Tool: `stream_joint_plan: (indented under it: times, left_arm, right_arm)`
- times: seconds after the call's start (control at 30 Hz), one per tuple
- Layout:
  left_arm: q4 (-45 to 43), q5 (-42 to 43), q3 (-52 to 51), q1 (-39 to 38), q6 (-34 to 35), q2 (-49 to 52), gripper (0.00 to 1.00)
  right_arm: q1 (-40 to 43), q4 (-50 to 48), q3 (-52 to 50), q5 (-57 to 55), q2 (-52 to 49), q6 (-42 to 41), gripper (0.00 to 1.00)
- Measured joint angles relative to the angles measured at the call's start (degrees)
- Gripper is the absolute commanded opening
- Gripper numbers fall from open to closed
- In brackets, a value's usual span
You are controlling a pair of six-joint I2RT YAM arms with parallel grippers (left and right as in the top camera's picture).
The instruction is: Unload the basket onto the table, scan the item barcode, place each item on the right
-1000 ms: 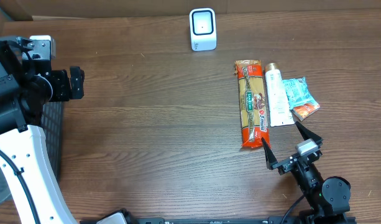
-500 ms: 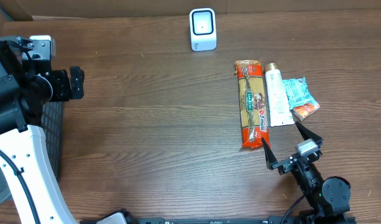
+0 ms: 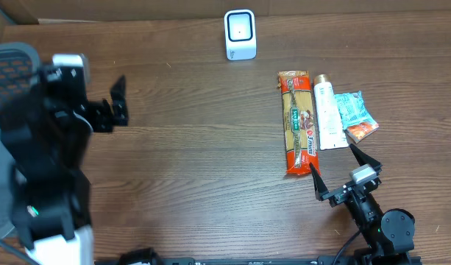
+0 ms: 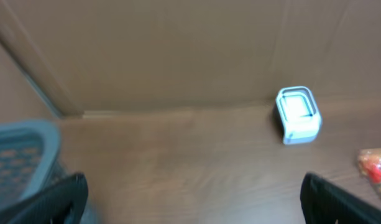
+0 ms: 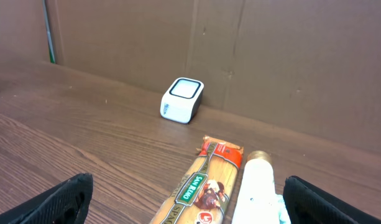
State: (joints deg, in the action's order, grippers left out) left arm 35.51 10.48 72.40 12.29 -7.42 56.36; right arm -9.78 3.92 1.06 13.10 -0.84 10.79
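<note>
From above, the white barcode scanner (image 3: 240,34) stands at the far edge of the wooden surface (image 3: 196,162), well apart from both arms. To the right of it lie a long pasta packet (image 3: 296,123), a white tube (image 3: 327,114) just beside the packet, and a teal sachet (image 3: 352,109) with a small orange packet (image 3: 363,132) at its near end. The left gripper (image 3: 122,101) is on the left side, blurred, with its jaws apart and nothing between them. The right gripper (image 3: 331,156) is near the close end of the pasta packet, jaws also wide apart and empty. In the left wrist view, the left gripper (image 4: 193,180) shows two dark fingers spread to both lower corners; the scanner (image 4: 298,115) stands in front of a cardboard wall (image 4: 178,50), and a grey basket (image 4: 22,155) is at the left. In the right wrist view, the right gripper (image 5: 189,180) is spread wide over the pasta packet (image 5: 206,186) and the tube (image 5: 255,186), and the scanner (image 5: 183,99) is farther behind.
</note>
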Motion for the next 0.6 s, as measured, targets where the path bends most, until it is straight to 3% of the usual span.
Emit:
stream_joint_plan:
  times: [0.4, 0.6]
  left_arm:
    - [-33.1, 0.0, -46.1, -4.7, 8.2, -28.7, 1.00]
    - [-38.5, -4.0, -60.2, -7.5, 9.3, -39.2, 1.00]
  right_arm:
    - [0.0, 0.0, 0.0, 0.0, 0.0, 0.0, 1.00]
    - [0.0, 0.0, 0.0, 0.0, 0.0, -0.1, 1.00]
